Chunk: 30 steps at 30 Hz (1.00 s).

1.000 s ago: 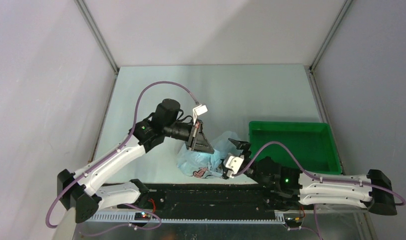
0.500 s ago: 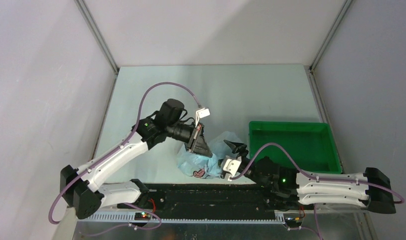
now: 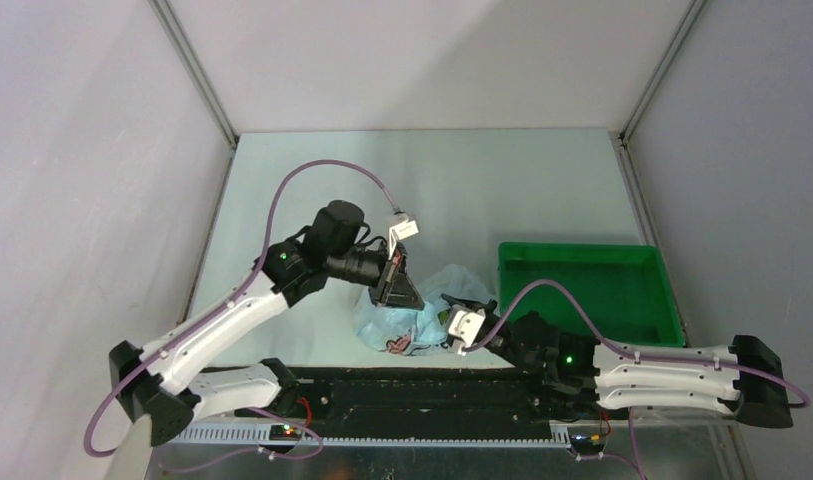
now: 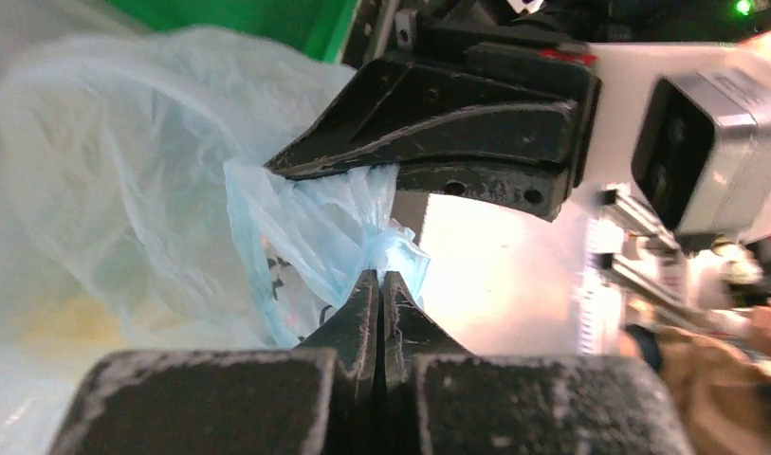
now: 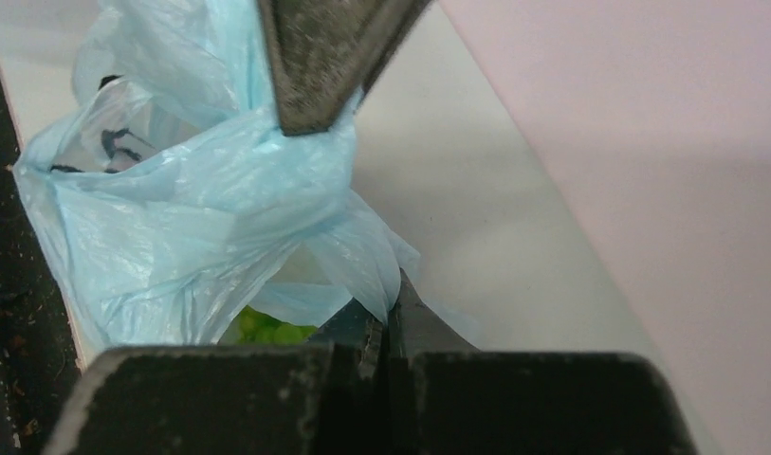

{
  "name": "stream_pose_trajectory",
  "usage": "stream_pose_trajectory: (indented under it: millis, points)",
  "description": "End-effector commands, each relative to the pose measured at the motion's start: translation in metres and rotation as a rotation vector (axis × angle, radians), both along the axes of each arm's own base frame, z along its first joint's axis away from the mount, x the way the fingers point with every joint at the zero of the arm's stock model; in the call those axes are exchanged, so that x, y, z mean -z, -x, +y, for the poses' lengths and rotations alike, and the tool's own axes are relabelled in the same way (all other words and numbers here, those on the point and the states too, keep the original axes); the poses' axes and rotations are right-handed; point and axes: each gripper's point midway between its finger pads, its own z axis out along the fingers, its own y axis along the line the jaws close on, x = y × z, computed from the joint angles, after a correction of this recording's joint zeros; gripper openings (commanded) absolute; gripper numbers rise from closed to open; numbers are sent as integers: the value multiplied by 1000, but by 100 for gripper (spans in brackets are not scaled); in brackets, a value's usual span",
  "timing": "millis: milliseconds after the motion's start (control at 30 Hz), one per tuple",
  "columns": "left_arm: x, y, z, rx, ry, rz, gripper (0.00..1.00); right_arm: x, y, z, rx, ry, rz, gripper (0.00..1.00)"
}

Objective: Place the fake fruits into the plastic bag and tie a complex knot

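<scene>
Left wrist view: the left gripper point(image 4: 379, 280) has its jaws pressed together on a twisted tail of the plastic bag point(image 4: 125, 190). The right gripper point(image 5: 389, 308) is clamped on another flap. The bag sits between the arms, just beside the green tray point(image 3: 582, 248), with the grapes point(image 5: 263, 329) inside. For a sound knot, hold both tails taut and cross them close to the neck — firm, but without a tearing pull.
</scene>
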Motion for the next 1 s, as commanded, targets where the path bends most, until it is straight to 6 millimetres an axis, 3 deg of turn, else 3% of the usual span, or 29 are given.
stream_pose_trajectory:
  millis: [0, 33, 100, 133, 200, 267, 333, 433, 633, 767, 967]
  points:
    - [-42, -13, -5, -54, 92, -359, 0, -45, -10, -13, 86, -170, 48, 0]
    - [-47, -14, -6, -57, 107, -409, 0, -45, -9, -14, 88, -181, 69, 5]
    - [-49, -20, -6, -89, 109, -490, 0, -49, -7, -17, 86, -209, 110, 27]
    - [-46, -27, -6, -114, 95, -537, 0, -57, -6, -19, 90, -238, 127, 49]
    - [-49, -34, -2, -154, 101, -609, 0, -60, -8, -27, 136, -282, 211, 76]
    - [-54, -40, 2, -190, 113, -687, 0, -64, -10, -37, 185, -333, 295, 91]
    - [-55, -43, 5, -201, 112, -763, 0, -70, -11, -46, 232, -419, 389, 98]
    - [-51, -41, 4, -187, 90, -819, 0, -83, -7, -57, 256, -547, 498, 99]
    - [-39, -34, 4, -148, 37, -913, 0, -115, 8, -55, 212, -958, 873, 94]
    - [-31, -27, 8, -126, -3, -1000, 0, -116, 21, -33, 174, -1155, 1207, 92]
    - [-24, -29, 15, -188, -82, -1107, 0, -108, 33, -4, 176, -1277, 1537, 91]
